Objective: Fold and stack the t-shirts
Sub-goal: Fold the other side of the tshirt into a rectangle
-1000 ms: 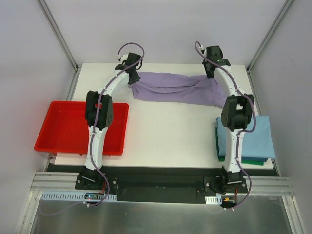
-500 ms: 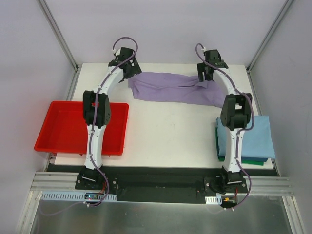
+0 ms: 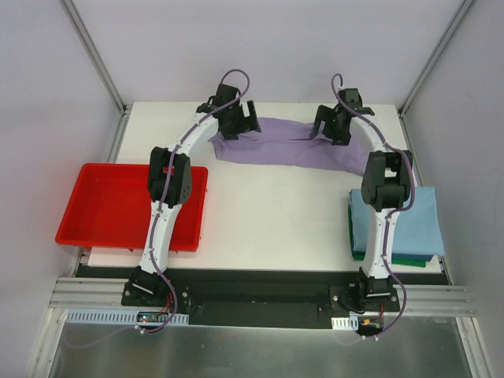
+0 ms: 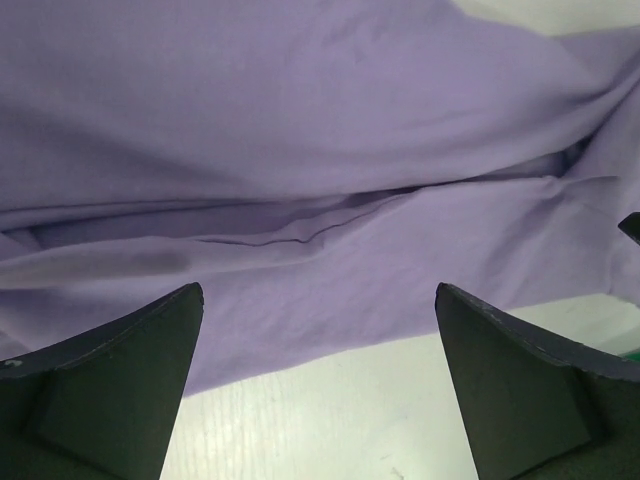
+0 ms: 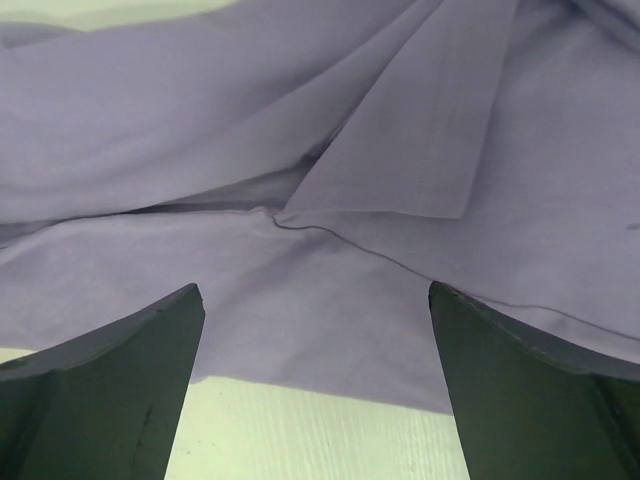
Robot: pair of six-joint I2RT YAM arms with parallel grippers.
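Red plastic tray (image 3: 83, 235) sits at about 9 o'clock on the white table (image 3: 276, 213), hanging over its left edge, with the left arm passing above its right rim. Across from it, at about 4 o'clock, the light blue t-shirt (image 3: 417, 224) lies folded flat on top of the dark green t-shirt (image 3: 409, 261), of which only a thin strip shows along the near edge. The right arm crosses over the left part of this stack.

Farther out, at 12 o'clock, the lavender t-shirt (image 3: 287, 146) lies spread sideways in a long rumpled band near the far edge of the table, its ends close to the stack and the tray.

The left gripper (image 3: 240, 118) is over the band's 9 o'clock end. From its wrist camera the claw (image 4: 318, 290) stands wide open with nothing in it, and creased lavender cloth fills the space between the fingers.

The right gripper (image 3: 331, 126) is over the 3 o'clock part of the band. It (image 5: 314, 290) is likewise spread wide and holds nothing, with folded lavender cloth below. Whether either set of fingertips touches the cloth cannot be told.
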